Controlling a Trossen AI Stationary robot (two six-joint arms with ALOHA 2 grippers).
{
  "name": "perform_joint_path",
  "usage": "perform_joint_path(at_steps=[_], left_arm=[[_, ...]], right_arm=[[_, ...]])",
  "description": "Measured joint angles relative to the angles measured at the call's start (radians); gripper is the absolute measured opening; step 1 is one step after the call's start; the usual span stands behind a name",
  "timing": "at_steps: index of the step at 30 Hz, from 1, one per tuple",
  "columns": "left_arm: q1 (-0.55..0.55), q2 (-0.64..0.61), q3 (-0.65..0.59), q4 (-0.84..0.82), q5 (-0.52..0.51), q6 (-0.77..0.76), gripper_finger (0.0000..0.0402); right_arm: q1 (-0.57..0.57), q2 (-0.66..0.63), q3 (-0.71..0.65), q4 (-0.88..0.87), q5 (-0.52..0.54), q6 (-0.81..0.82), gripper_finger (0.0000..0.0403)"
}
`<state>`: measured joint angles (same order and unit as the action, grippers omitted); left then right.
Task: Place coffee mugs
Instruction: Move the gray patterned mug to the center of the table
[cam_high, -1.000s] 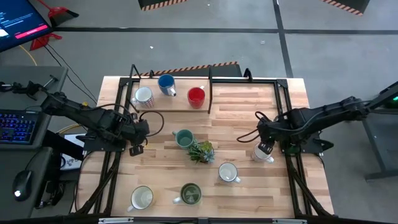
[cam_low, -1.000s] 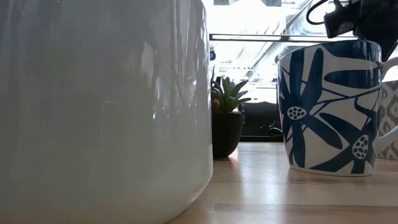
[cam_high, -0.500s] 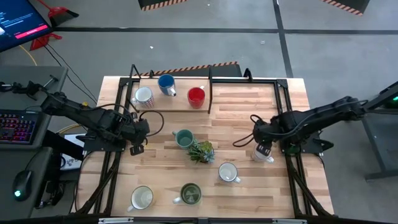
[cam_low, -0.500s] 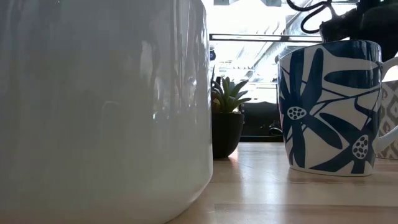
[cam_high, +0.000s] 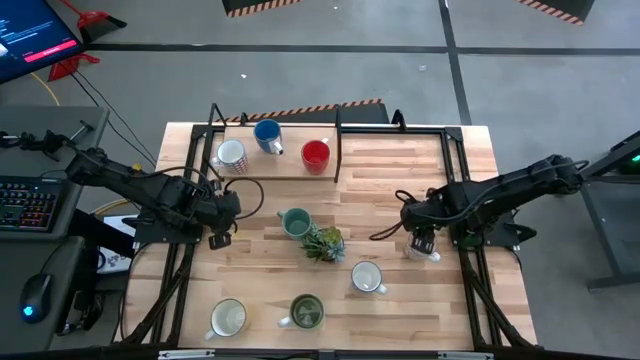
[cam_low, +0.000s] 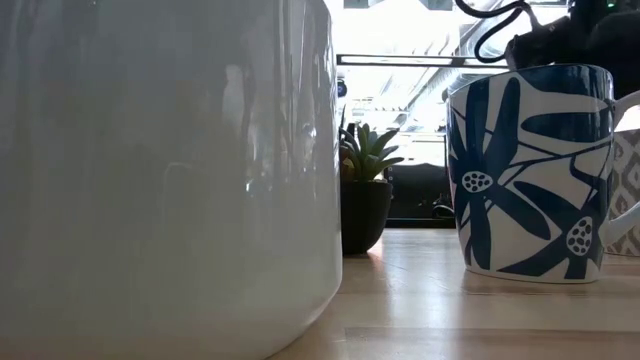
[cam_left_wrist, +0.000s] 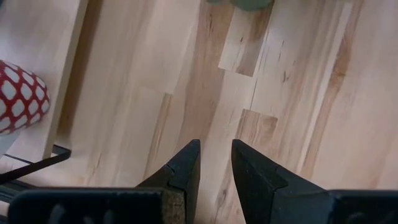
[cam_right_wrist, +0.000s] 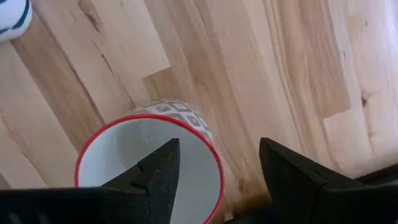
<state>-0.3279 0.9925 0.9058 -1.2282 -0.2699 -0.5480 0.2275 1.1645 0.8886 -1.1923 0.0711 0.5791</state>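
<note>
Right gripper (cam_high: 424, 244): over the table's right side, directly above a red-rimmed mug (cam_right_wrist: 152, 163). In the right wrist view its two dark fingers (cam_right_wrist: 155, 171) stand wide apart, one over the mug's white inside, the other outside the rim. The fingers look clear of the rim, so the claw is released and grips nothing.
Red-rimmed mug: upright on the wood near the table's right rail, white inside, grey-patterned outside, partly hidden under the gripper in the high view.
Left gripper (cam_high: 218, 240): waiting over the table's left edge. In the left wrist view its fingers (cam_left_wrist: 186, 165) stand a narrow gap apart with only bare wood between them; it holds nothing.
Back shelf (cam_high: 290, 172): carries three mugs in a row: a red-and-white netted mug (cam_high: 230, 155), a blue mug (cam_high: 267, 134) and a red mug (cam_high: 316, 155).
Table middle: teal mug (cam_high: 295, 222) just beside the small spiky plant (cam_high: 324, 243).
Front of table (cam_high: 390, 190): a cream mug (cam_high: 228, 318) at front left, an olive green mug (cam_high: 305, 312) next to it, and a white mug with blue leaf print (cam_high: 367, 277) to the right of the plant, near the right gripper's mug but apart from it.
Low view: the olive green mug's pale outer wall fills the near left, the plant stands behind in a dark pot, and the blue-leaf mug stands at right.
</note>
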Motion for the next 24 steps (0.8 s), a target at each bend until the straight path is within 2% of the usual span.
perform_joint_path(at_steps=[6,14,24], left_arm=[[0.0,0.0,0.0,0.0,-0.006,0.0,0.0081],[0.0,0.0,0.0,0.0,-0.006,0.0,0.0081],[0.0,0.0,0.0,0.004,-0.006,0.0,0.0081]], right_arm=[[-0.005,0.0,0.0,0.0,-0.001,-0.103,0.02],[-0.005,0.004,0.0,0.055,-0.015,-0.14,0.02],[-0.005,0.093,-0.001,0.072,-0.016,-0.187,0.02]])
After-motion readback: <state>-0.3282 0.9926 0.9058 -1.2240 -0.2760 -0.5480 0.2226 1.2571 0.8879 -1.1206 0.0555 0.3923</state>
